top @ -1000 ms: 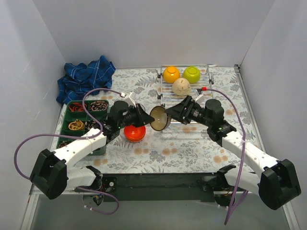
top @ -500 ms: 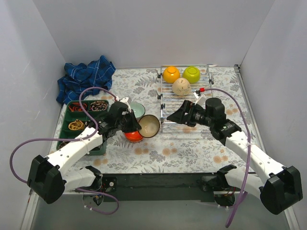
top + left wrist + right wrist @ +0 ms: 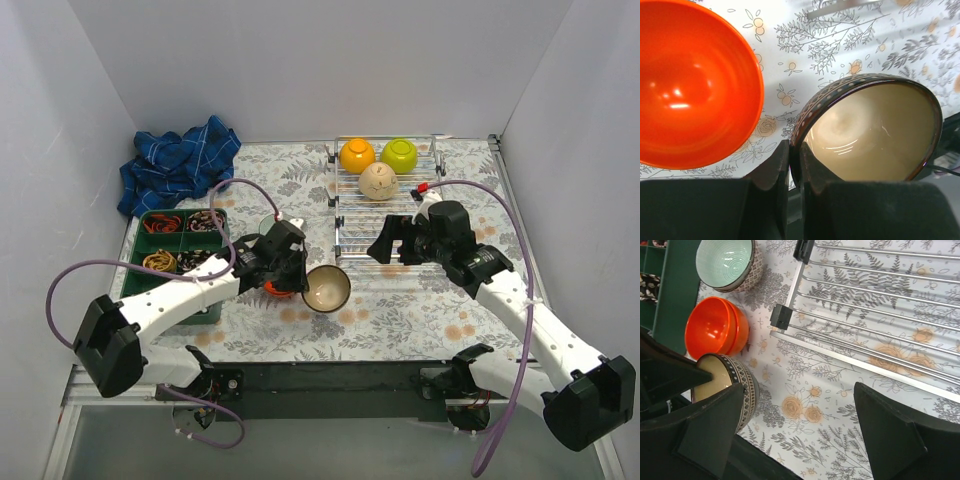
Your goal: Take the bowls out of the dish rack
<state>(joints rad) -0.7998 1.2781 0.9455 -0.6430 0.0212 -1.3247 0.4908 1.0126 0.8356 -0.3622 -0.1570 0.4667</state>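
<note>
The left claw (image 3: 790, 160) is pinching the rim of the brown bowl (image 3: 875, 135), one finger inside and one outside. The bowl is mouth up near the table's (image 3: 400, 300) 6 o'clock edge; I cannot tell whether its foot touches down. Just at its 9 o'clock sit two red bowls (image 3: 715, 327), nested. Beyond them, at 11 o'clock, a blue-green bowl (image 3: 725, 260) stands next to the green tray (image 3: 150, 245).

The right claw (image 3: 385, 243) is spread wide and empty, hanging by the near left corner of the rack (image 3: 352, 205), at 2 o'clock from the brown bowl and well apart from it.

The rack sits toward the table's 1 o'clock. At its far end, mouth down, are an orange bowl (image 3: 357, 155), a green bowl (image 3: 400, 154) and, just nearer, a beige bowl (image 3: 379, 181). A blue cloth (image 3: 178, 160) is bunched at the 11 o'clock corner.
</note>
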